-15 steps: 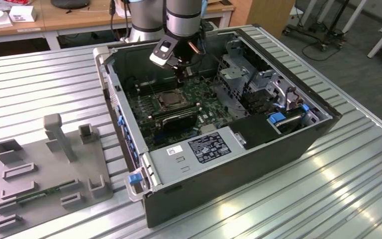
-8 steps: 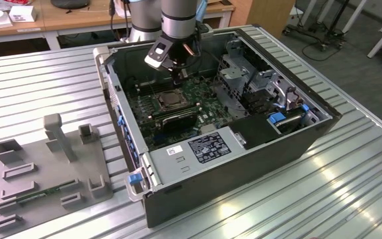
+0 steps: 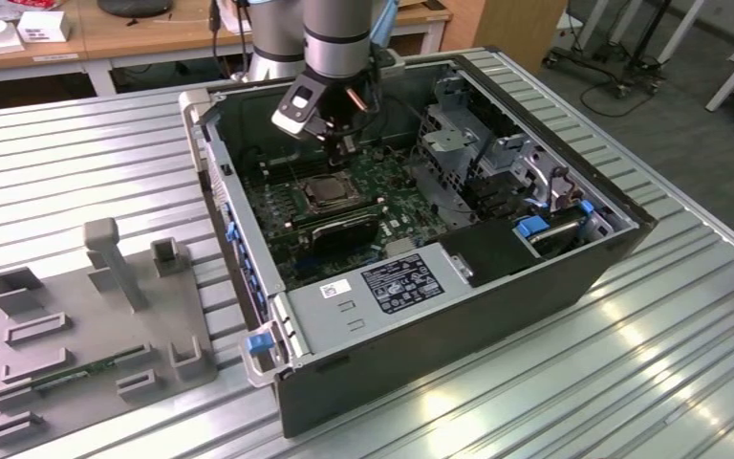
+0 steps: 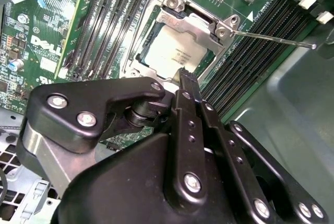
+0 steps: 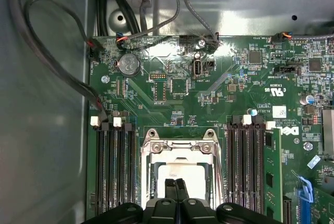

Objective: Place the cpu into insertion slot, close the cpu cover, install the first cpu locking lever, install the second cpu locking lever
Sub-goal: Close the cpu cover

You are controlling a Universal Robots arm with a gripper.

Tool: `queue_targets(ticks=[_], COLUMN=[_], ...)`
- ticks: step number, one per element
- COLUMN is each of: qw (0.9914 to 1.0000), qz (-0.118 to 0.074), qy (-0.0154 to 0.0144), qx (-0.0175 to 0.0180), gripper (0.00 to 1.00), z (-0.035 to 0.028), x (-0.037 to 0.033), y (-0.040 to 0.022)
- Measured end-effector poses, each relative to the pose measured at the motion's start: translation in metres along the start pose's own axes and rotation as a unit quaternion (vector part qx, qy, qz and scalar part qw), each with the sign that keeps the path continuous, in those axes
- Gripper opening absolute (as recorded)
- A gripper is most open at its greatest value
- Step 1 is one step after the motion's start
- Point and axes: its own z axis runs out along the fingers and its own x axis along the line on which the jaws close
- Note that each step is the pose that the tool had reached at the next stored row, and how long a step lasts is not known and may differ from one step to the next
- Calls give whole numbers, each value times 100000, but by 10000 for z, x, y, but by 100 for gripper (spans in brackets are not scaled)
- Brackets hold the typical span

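Claw [image 4: 187, 76] has its fingers pressed together with nothing between them, tip right over the edge of the chip [image 4: 175, 51]; can't tell if it's touching. Chip is seated in the socket [image 3: 301, 191], which in the exterior view is close by at 6 o'clock from the claw. Cover [image 5: 180, 148] looks flat down around it, chip showing through the cut-out. One thin lever [image 4: 271, 38] juts out sideways and looks unlatched. My guess is the closed tip works as a narrow pusher.
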Motion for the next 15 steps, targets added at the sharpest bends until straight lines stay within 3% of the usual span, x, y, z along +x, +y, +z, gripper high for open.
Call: queue_targets(ticks=[15], qw=[99998], qz=[-678], qy=[36], qx=[28], gripper=[11], z=[37], x=[-1], y=[-45])
